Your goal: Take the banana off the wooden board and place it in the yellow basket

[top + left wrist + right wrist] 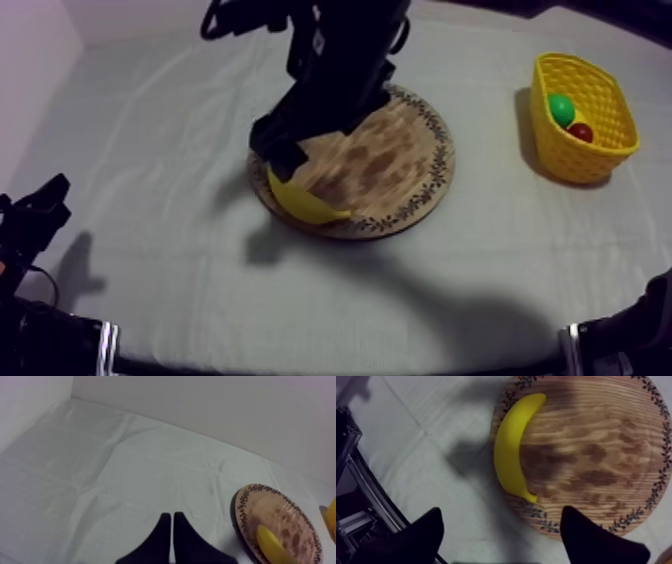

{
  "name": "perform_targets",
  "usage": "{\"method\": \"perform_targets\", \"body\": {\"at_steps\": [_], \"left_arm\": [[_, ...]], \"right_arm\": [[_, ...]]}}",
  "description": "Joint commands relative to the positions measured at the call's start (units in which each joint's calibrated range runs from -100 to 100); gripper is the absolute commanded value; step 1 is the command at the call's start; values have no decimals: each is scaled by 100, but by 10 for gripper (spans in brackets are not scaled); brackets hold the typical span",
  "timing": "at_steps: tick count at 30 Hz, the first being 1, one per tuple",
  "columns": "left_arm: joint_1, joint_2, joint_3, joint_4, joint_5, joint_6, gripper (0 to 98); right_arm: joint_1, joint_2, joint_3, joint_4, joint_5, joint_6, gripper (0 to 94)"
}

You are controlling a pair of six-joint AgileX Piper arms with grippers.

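Fingers (pixel 428 531) of the right gripper (pixel 501 518) spread wide and empty, poised over the banana (pixel 508 451) lying along the rim of the wooden board (pixel 596 451), light, stiff, slick by the look, best pinched across its thick middle; left gripper (pixel 172 521) pressed together on nothing.

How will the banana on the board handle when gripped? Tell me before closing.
Likely stiff: the banana holds one smooth curve on the wooden board. Its smooth skin may slip once the open right gripper closes. Lying at the board's rim, it could pivot or slide off if nudged at one end.
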Motion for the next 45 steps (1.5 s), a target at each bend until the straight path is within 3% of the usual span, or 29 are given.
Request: {"method": "perform_targets", "body": {"at_steps": [1,27,45], "left_arm": [[2,0,0,2,0,2,1],[2,0,0,2,0,2,1],[2,0,0,2,0,2,1]], "right_arm": [[0,266,-63,12,-51,-33,755],[17,2640,-1393,406,-258,-349,689],[9,2739,-1378,396,-322,-47,304]]}}
